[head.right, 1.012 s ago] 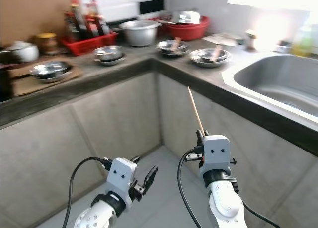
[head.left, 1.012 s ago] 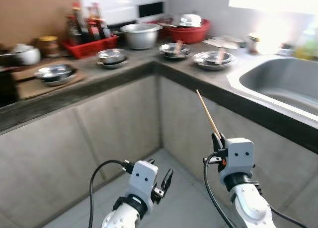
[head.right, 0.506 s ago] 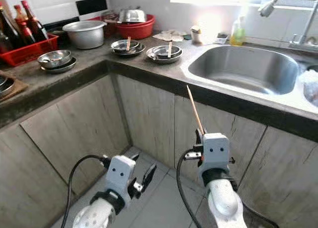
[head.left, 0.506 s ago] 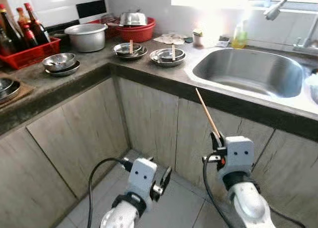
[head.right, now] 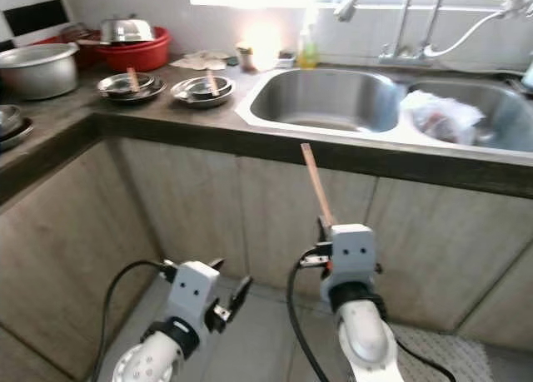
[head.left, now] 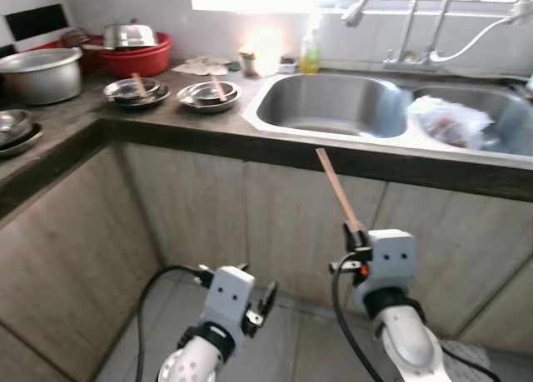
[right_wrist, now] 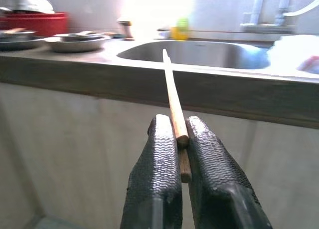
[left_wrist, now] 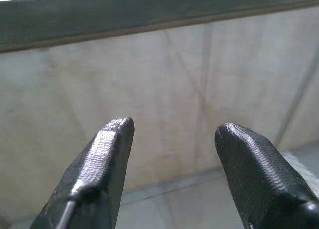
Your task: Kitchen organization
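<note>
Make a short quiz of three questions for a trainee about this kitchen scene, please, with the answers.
1. True or false: the right gripper has its jaws shut on two chopsticks.
2. What lies in the right sink basin? A) a crumpled plastic bag B) a red basin C) a pot
3. Fill in: the left gripper has its jaws ____.

Key: 1 true; 2 A; 3 open.

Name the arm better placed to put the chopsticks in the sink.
Right. The right claw is shut on two chopsticks, which point toward the sink. The left claw is open, holds nothing, and sits lower, facing the cabinet front.
</note>
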You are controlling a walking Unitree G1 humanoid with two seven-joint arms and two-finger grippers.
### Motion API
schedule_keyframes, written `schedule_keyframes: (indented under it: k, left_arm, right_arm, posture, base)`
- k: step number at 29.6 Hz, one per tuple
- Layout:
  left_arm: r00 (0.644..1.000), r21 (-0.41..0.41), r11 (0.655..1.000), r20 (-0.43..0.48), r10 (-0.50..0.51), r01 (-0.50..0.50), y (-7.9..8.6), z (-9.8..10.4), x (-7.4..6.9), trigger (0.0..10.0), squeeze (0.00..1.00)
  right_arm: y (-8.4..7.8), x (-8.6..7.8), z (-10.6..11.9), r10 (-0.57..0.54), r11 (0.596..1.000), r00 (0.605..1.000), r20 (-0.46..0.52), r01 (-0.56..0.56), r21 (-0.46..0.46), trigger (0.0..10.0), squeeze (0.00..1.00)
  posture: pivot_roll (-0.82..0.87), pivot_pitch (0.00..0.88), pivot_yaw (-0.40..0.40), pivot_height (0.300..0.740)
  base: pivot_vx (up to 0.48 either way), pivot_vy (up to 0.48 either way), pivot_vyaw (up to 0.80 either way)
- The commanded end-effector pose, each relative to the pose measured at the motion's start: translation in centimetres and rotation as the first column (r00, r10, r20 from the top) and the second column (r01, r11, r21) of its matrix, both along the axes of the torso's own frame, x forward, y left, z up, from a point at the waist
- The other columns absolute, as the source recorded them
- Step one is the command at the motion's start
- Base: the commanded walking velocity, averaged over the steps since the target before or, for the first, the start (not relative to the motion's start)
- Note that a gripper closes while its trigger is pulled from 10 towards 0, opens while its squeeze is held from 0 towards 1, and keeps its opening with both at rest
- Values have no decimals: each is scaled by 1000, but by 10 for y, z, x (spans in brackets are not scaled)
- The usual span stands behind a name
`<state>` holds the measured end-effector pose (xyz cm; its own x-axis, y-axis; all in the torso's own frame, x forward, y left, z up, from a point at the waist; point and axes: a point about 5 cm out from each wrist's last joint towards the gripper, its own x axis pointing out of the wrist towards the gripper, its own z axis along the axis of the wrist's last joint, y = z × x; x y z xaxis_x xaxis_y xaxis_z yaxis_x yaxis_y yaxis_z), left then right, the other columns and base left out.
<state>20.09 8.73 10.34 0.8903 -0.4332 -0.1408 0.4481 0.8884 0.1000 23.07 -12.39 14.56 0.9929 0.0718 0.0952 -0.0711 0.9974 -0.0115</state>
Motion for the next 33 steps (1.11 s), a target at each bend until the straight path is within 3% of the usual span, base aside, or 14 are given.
schedule_keyframes:
  k: [1,4,8,14,29,33]
  left_arm:
    - [1000,-7,1000,13,-10,10,-3,4,0,10000,0]
    - [999,-18,1000,38,3,-2,-1,10,5,10000,0]
    - [995,-13,1000,96,29,-28,3,21,18,10000,0]
    - [991,-8,999,122,47,-46,8,25,26,10000,0]
    - [992,-14,1000,122,26,-24,3,24,27,10000,0]
    - [993,-10,1000,120,17,-16,2,23,27,10000,0]
  right_arm:
    - [-5,1,3,-21,1000,1000,17,21,-4,10000,0]
    - [-7,4,9,-30,999,999,44,31,-9,10000,0]
    - [-9,11,22,-30,1000,995,95,31,-6,10000,0]
    - [-11,20,34,-21,1000,991,129,23,-15,10000,0]
    - [-8,24,41,22,998,988,150,-14,-58,10000,0]
    - [-11,29,44,15,997,988,155,-4,-72,10000,0]
  posture:
    - [43,21,4,740]
    - [44,21,4,740]
    - [43,19,5,740]
    - [42,13,8,740]
    - [37,0,9,740]
    - [33,0,10,740]
  base:
    - [0,0,-775]
    - [200,0,-775]
    - [348,0,0]
    - [382,0,0]
    - [409,0,0]
    - [409,0,650]
